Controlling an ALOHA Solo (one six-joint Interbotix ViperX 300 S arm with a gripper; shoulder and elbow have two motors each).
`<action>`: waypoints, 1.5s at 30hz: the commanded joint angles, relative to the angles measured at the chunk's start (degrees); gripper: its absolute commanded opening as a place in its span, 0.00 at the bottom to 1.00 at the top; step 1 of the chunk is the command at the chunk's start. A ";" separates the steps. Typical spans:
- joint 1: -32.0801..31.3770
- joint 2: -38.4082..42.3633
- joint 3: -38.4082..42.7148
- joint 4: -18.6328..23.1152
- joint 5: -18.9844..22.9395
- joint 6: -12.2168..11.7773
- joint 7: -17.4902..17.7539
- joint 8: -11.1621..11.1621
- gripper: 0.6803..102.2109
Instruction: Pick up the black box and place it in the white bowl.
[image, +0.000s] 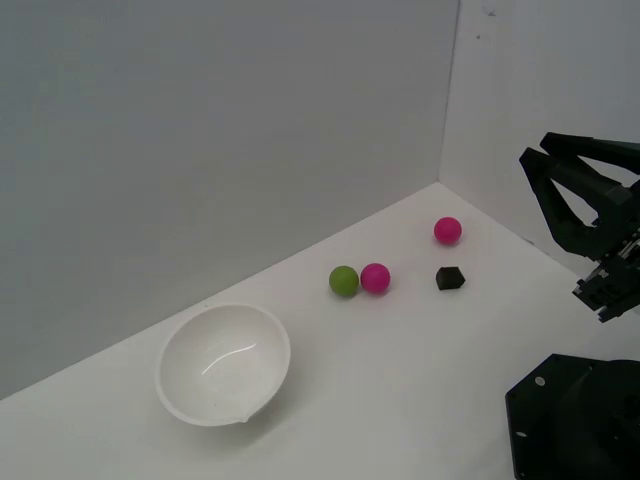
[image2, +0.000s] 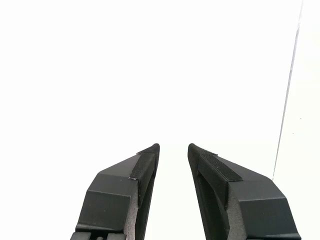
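well apart from the black box (image: 451, 278), the gripper (image2: 173, 148) is spread and empty; the approach is not yet begun, then the white bowl (image: 223, 364).

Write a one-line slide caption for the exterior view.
White bowl sits apart from a green ball, two pink balls and a black box; arm waits at the view's right.

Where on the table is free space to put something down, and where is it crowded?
Free: the wide patch between the white bowl and the green ball. Crowded: around the green ball, two pink balls and black box.
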 joint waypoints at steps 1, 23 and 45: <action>0.35 1.14 1.23 -0.79 -0.88 -0.35 0.62 0.00 0.34; 3.87 -1.14 -1.14 -6.15 -6.24 4.92 10.46 0.18 0.46; 10.72 -17.84 -17.67 -16.00 -15.82 6.59 23.64 0.35 0.46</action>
